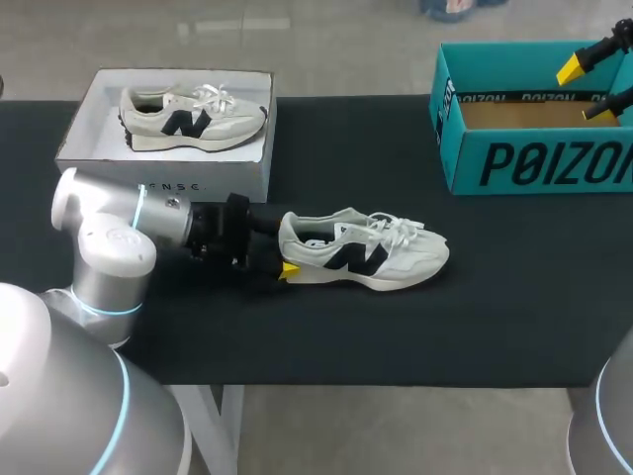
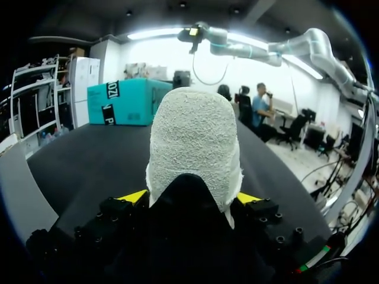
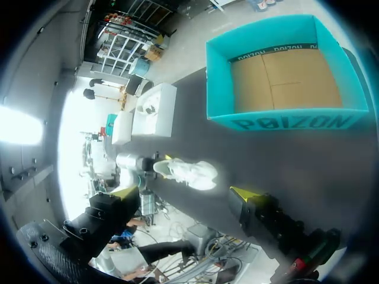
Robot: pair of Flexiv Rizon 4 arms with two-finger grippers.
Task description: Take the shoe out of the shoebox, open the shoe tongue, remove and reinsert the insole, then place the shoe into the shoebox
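- Black cloth covers the surface (image 1: 495,327); the shoe (image 1: 371,255) lies on its sole near the middle, toe towards the right arm's side, out of the teal shoebox (image 1: 534,163) and well apart from it
- left fingers (image 2: 133,196) stand either side of the heel, a yellow tip against each flank in the left wrist view, so I judge them closed on the shoe; the head view shows only one tip
- right fingers (image 1: 571,69) hang over the teal shoebox at the far right corner, spread wide with nothing between them
- a white box (image 1: 158,176) at the far left holds a second shoe (image 1: 193,117), just behind the left arm
- what could go wrong: the hold is low on the heel alone, so a lift or turn may let the toe end droop or the heel slip free; a hard squeeze may pinch the heel and make the insole, not visible here, harder to draw out; the laces (image 1: 401,230) look tied, so a pull on the tongue could drag the whole shoe across the cloth; the right arm could catch the shoebox wall as it leaves
- writing: large dark capitals run along the teal shoebox's front wall, with a smaller repeated strip under its rim; small spaced letters mark the white box's front; a dark letter emblem sits on each shoe's side
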